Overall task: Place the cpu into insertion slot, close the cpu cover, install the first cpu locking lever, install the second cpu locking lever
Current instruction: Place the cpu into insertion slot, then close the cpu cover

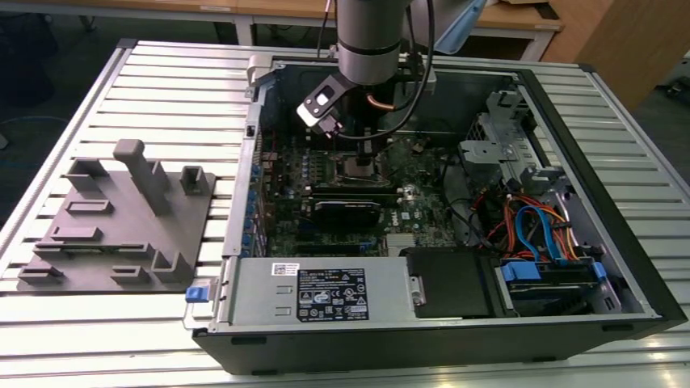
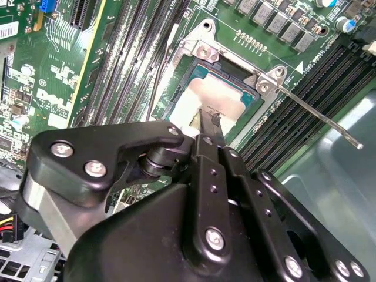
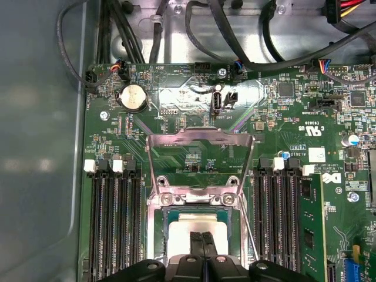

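Observation:
The cpu [image 3: 197,222], a pale silver square, lies flat in the insertion slot [image 3: 157,230] with its silvery rim on the green board. In the second wrist view, the cpu [image 2: 222,97] sits just past my fingertips. My gripper [image 2: 207,116] is shut, its thin black fingers pressed together with their tips at the cpu's top face; nothing shows between them. The cpu cover [image 3: 200,137] looks raised behind the slot, and the board shows through its window. One locking lever [image 2: 320,116] sticks out sideways, unlatched. In the exterior view my gripper [image 1: 354,144] hangs over the slot [image 1: 363,167].
Long black memory slots [image 3: 114,223] flank the socket on both sides. Black cables [image 3: 235,35] run along the case wall beyond the board. The power supply box [image 1: 323,295] and drive cage [image 1: 539,234] fill the case front. A grey fixture plate [image 1: 119,218] lies at the exterior view's left.

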`<state>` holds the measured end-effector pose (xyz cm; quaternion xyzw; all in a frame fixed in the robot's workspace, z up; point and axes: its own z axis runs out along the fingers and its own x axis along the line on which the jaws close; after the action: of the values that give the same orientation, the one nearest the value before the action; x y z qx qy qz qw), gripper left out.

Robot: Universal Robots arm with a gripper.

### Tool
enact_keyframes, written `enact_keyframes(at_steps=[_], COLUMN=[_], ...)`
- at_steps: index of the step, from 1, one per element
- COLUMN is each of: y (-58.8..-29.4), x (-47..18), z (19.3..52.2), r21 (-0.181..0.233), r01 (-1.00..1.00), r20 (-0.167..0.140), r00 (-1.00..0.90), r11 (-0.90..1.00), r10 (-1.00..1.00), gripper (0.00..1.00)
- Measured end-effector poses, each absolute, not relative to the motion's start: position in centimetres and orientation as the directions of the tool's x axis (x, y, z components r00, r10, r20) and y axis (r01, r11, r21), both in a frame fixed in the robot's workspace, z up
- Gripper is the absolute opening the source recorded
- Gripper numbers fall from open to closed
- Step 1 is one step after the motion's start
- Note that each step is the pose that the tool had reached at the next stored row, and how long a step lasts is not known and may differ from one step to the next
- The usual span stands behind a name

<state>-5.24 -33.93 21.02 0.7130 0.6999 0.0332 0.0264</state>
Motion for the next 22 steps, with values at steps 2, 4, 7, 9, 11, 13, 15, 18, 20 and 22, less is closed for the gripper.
enact_keyframes(at_steps=[2, 4, 7, 9, 11, 13, 15, 18, 20, 22], y=[-33.93, -33.93, -33.93, -33.93, -33.93, -33.93, -33.92, -33.93, -33.93, -33.93], x=[-5.24, -5.23, -5.23, -5.23, -5.23, -5.22, -5.15, -5.02, -5.0, -5.0], z=[21.02, 21.02, 21.02, 21.02, 21.02, 21.02, 21.07, 21.16, 21.27, 21.52], r21=[0.084, 0.084, 0.084, 0.084, 0.084, 0.084, 0.078, 0.062, 0.052, 0.048], r01=[0.996, 0.996, 0.996, 0.996, 0.996, 0.996, 0.997, 0.998, 0.998, 0.999], r20=[0.01, 0.01, 0.01, 0.01, 0.01, 0.01, 0.01, 0.01, 0.01, 0.011], r00=[0.018, 0.018, 0.018, 0.018, 0.018, 0.018, 0.018, 0.018, 0.018, 0.018], r11=[-0.019, -0.019, -0.019, -0.019, -0.019, -0.019, -0.019, -0.019, -0.019, -0.019], r10=[1.0, 1.0, 1.0, 1.0, 1.0, 1.0, 1.0, 1.0, 1.0, 1.0], gripper=[0.1, 0.1, 0.1, 0.1, 0.1, 0.1, 0.1, 0.1, 0.1, 0.1])
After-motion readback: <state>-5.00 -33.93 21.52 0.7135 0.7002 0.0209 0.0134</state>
